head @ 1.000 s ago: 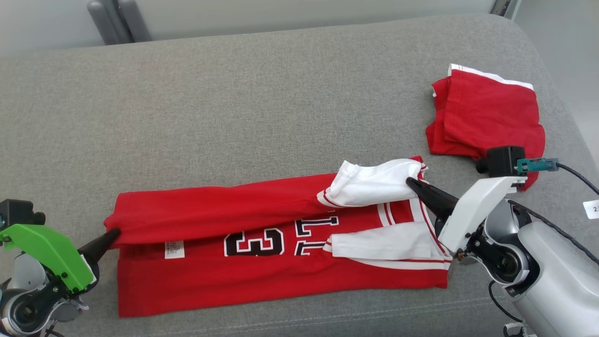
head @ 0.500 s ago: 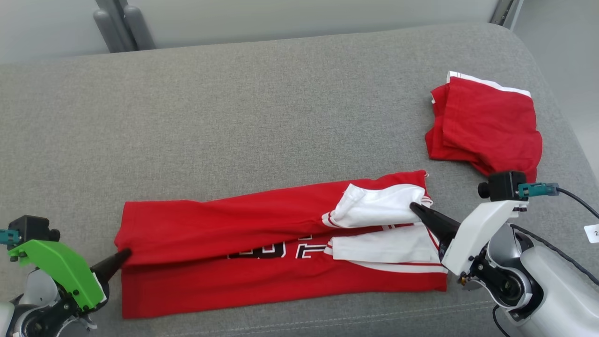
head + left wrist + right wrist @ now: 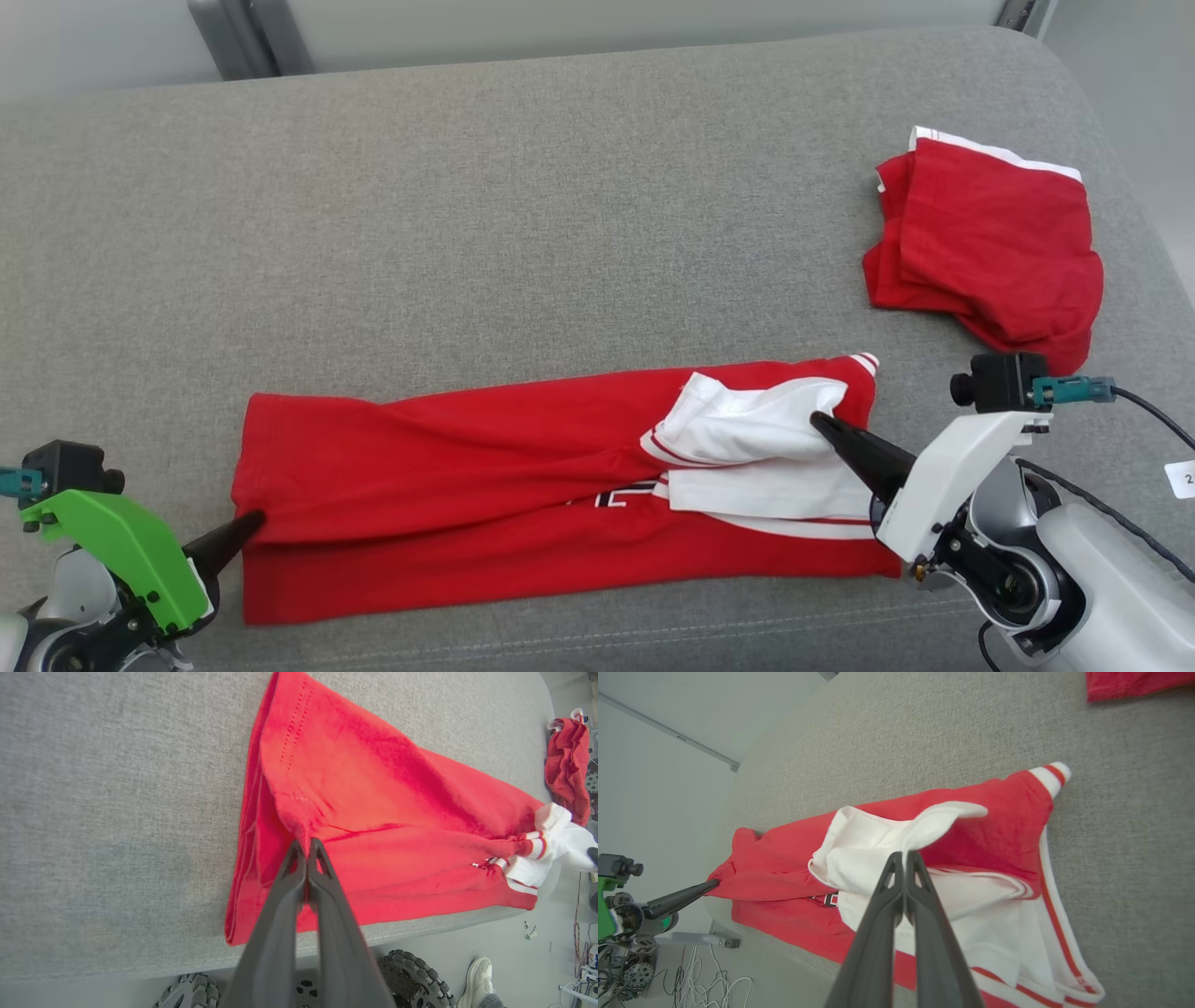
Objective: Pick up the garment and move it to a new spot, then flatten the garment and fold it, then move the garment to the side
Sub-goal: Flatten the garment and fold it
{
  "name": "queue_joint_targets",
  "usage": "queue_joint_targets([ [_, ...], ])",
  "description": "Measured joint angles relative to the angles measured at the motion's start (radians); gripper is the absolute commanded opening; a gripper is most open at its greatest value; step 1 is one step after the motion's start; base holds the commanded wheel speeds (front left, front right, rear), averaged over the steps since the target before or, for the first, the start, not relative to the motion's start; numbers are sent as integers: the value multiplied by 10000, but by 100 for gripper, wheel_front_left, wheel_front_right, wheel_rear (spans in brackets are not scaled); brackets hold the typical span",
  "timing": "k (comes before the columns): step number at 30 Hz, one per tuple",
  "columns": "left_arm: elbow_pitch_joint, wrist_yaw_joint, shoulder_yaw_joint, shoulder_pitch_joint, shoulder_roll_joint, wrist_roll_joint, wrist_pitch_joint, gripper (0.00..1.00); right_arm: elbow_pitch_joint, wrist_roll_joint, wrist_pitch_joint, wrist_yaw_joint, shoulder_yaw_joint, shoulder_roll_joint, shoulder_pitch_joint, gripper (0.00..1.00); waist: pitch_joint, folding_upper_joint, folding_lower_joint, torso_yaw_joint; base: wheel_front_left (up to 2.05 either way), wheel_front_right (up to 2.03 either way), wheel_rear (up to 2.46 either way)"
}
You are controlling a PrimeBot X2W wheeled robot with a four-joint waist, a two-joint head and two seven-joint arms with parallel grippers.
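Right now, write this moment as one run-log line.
stage: fold | left gripper: shut on jersey hem | right gripper: shut on jersey sleeve

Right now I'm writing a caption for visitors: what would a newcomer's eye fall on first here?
The red jersey, folded lengthwise on the near part of the grey cushion, draws the eye first. The left end effector pinches its left end and the right end effector its white sleeve at the right end. A second red garment lies bunched at the far right.
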Motion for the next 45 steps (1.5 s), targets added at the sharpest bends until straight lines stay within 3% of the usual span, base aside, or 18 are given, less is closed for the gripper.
queue_joint_targets([
  [8,-84,84,-54,0,-13,0,79,47,-21,-25,-15,-159,-90,-46,1,0,144,0,0,-31,0,0,0],
  [9,-73,121,-61,1,-13,0,88,76,-10,-38,-15,-161,-90,-50,1,44,130,0,0,-38,0,0,0],
  [10,-79,176,-73,2,-6,0,167,96,-12,-63,-15,-161,-94,-48,3,85,117,0,0,-51,0,0,0],
  [11,-81,182,-104,2,0,0,209,100,-12,-86,-17,-165,-105,-50,10,100,109,0,0,-58,0,0,0],
  [33,-715,794,100,538,332,219,123,100,163,-621,-765,-334,-178,328,483,100,37,0,0,-249,0,0,0],
  [45,-1979,922,313,870,-336,435,-1214,100,-73,-1536,-1718,-412,-401,449,449,100,-286,0,0,-255,0,0,0],
])
